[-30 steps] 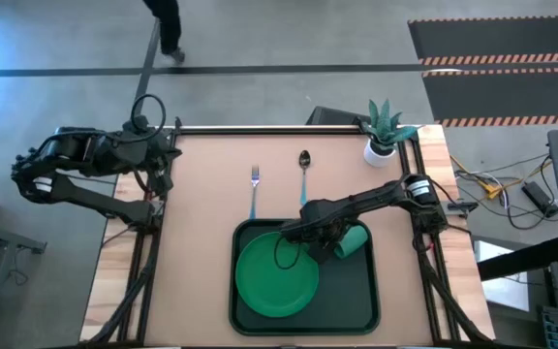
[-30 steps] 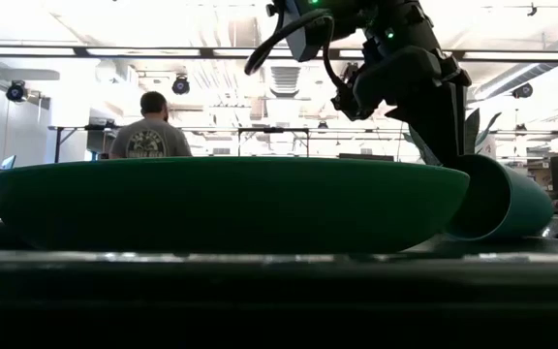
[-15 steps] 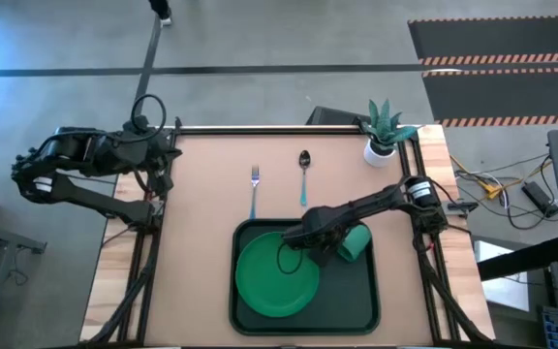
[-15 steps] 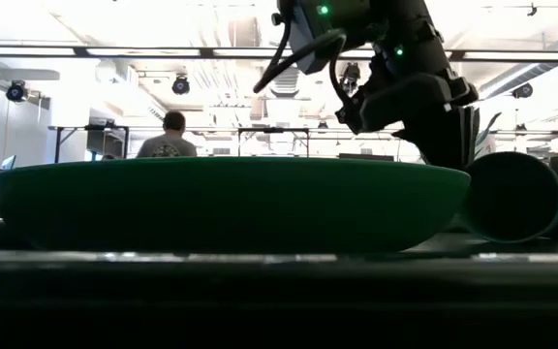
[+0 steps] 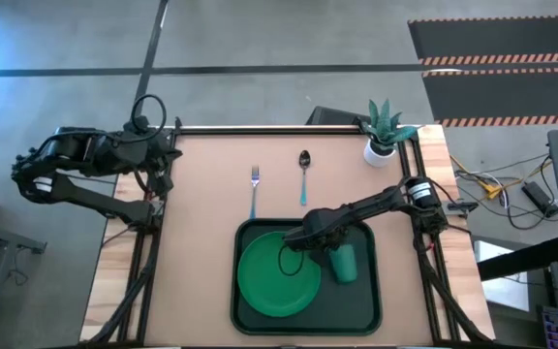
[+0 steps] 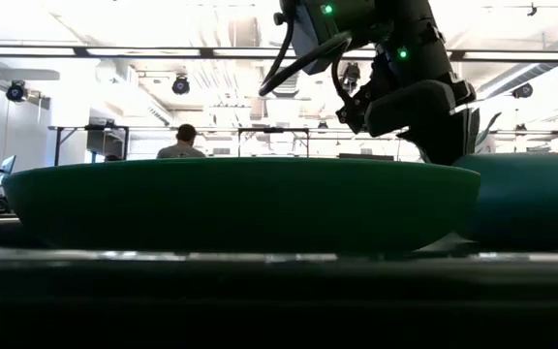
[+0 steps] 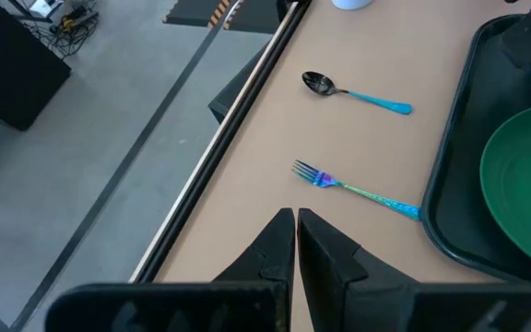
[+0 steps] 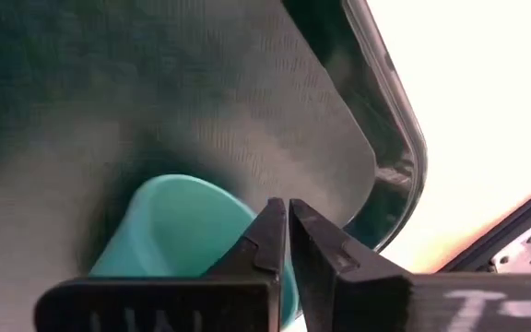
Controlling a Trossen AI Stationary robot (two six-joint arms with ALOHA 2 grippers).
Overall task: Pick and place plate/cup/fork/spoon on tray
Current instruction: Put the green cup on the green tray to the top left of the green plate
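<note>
Right gripper [image 5: 324, 244] hangs over the tray [image 5: 361, 301], its fingers pressed together on nothing, with the cup [image 5: 343, 262] lying on its side just beside it on the tray floor. The plate [image 5: 277, 274] already sits in the tray's left half, so fork and spoon are what remain.

Both lie out on the counter [image 5: 211, 194] beyond the tray's far rim, roughly parallel, bowl and tines pointing away from the tray and blue handles toward it. The fork [image 5: 255, 188] is the more leftward; its handle tip comes close to the tray rim, and may touch it, though the overhead view is too coarse to say. The spoon [image 5: 303, 174] lies just to the right of the fork, almost straight ahead of the right gripper across the rim.

Left gripper [image 7: 295, 242] is also closed and empty, parked at the counter's far-left corner, well apart from both utensils. In my judgement the right arm is clearly the nearer one: a short reach over the far rim brings it above the spoon's handle, and its fingers would need to close across that long axis.
</note>
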